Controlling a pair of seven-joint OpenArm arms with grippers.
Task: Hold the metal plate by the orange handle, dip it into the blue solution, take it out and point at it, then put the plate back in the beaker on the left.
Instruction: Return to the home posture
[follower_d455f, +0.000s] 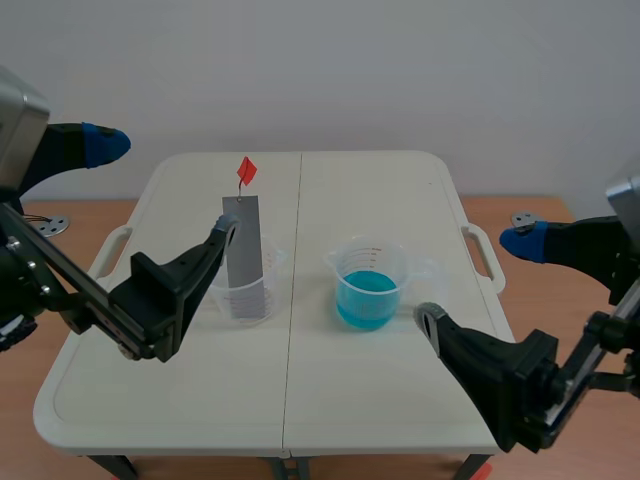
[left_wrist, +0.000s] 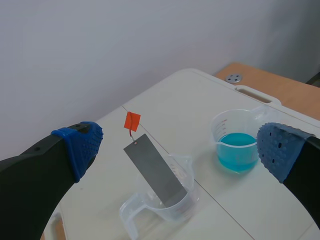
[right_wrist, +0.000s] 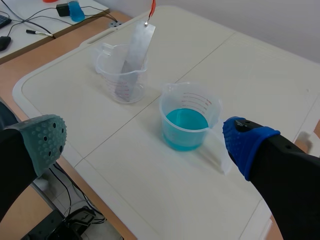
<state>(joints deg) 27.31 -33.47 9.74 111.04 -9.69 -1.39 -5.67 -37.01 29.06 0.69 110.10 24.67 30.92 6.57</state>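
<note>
- Metal plate (follower_d455f: 243, 250) stands leaning in the clear beaker (follower_d455f: 222, 296) on the left side of the table (follower_d455f: 380, 190). Its lower end is inside the cup, and the orange handle (follower_d455f: 246, 170) sticks up free above the top edge.
- Blue solution (follower_d455f: 367, 296) sits in a second clear beaker (follower_d455f: 372, 252) just to the right, a little apart from the first one. Nothing is in it.
- As I judge it, no step of the task has been done. The handle is not held and the plate looks dry and undipped, though a plate already put back would look the same.
- Left to do: take the handle, lift the plate out, dip it in the blue liquid, raise it, point at it, and put it back in the left beaker.
- Left gripper (left_wrist: 181, 149) is spread wide and holds nothing. In its own wrist view the plate and its beaker lie ahead of it, between the lines of the two fingers, and neither blue pad (left_wrist: 80, 145) touches them. The scene view shows one finger close beside the plate's edge, but I cannot tell contact from there.
- Right gripper (right_wrist: 146, 141) is also spread wide and empty. It hangs on the near side of the blue beaker and touches nothing.
</note>
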